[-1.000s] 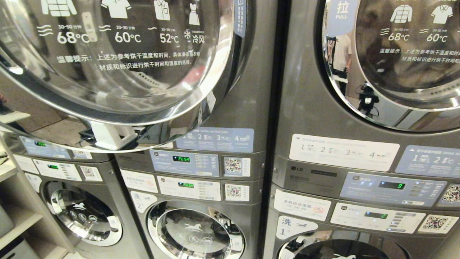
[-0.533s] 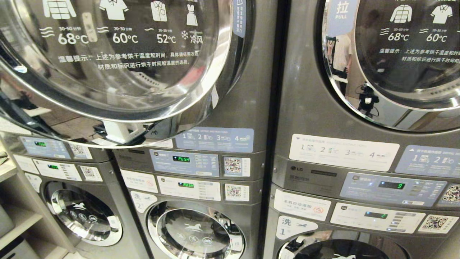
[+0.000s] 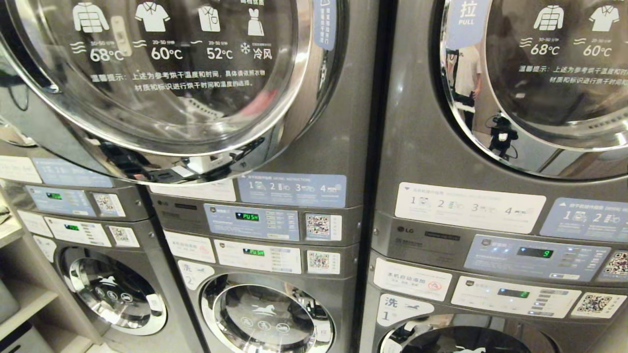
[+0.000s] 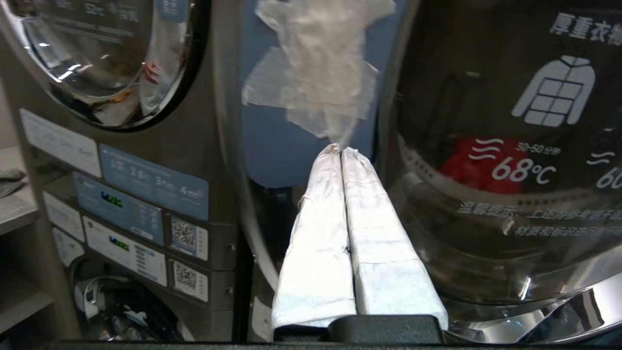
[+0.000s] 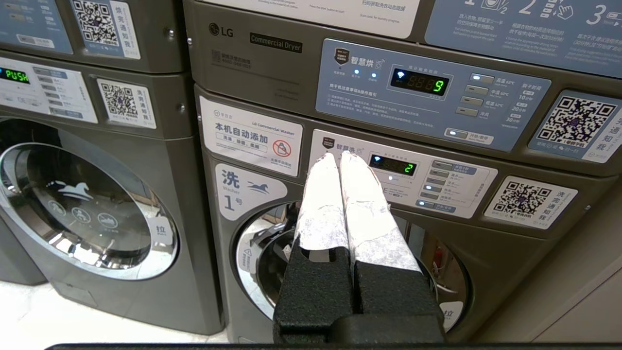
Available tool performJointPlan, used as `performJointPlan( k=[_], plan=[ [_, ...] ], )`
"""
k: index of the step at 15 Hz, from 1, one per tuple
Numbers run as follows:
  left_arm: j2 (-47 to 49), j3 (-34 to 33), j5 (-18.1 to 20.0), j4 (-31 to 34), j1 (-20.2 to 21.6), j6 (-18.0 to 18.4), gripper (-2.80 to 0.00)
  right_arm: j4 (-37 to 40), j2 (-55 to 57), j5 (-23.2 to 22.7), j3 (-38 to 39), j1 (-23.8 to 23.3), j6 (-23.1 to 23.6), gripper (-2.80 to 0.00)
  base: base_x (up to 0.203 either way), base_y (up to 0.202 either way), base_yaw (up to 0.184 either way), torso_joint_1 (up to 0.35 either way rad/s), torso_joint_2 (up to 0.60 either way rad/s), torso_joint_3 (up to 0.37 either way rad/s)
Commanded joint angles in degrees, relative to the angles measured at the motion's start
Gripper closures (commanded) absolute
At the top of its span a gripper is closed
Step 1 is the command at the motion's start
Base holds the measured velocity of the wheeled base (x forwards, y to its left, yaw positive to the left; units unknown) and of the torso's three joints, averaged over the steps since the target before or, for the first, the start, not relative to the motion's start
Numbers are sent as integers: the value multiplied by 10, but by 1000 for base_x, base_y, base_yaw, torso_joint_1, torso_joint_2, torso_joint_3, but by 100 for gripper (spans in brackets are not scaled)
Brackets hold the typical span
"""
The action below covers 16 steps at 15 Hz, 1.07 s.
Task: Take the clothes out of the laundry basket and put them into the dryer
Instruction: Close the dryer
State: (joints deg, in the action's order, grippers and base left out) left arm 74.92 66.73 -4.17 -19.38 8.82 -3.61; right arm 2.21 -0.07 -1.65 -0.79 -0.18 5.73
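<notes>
Behind dryer door [image 4: 510, 160], red garment [image 4: 474, 167], beside closed left tool [image 4: 340, 148]

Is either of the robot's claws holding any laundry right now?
No. The left gripper and right gripper are both shut with nothing between the fingers.

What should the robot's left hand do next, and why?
Probably push the dryer door shut with the left gripper: the door stands ajar, a red garment shows behind its glass, and the shut gripper sits by the door's edge.
</notes>
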Motion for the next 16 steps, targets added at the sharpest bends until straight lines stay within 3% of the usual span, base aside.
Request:
performJointPlan(
  k=[1, 8, 13, 16],
  plan=[
    [50, 2, 8, -16, 8, -3, 0, 1, 0, 0, 0, 0, 1, 0, 0, 0, 0, 0, 0, 0],
    [185, 56, 68, -95, 81, -4, 0, 1, 0, 1, -1, 0, -14, 0, 0, 0, 0, 0, 0, 0],
    [302, 127, 139, -151, 90, -5, 0, 1, 0, 1, -1, 0, -22, 0, 0, 0, 0, 0, 0, 0],
    [380, 216, 164, -169, 89, -8, 0, 1, 0, 2, -1, 0, -22, 0, 0, 0, 0, 0, 0, 0]
  ],
)
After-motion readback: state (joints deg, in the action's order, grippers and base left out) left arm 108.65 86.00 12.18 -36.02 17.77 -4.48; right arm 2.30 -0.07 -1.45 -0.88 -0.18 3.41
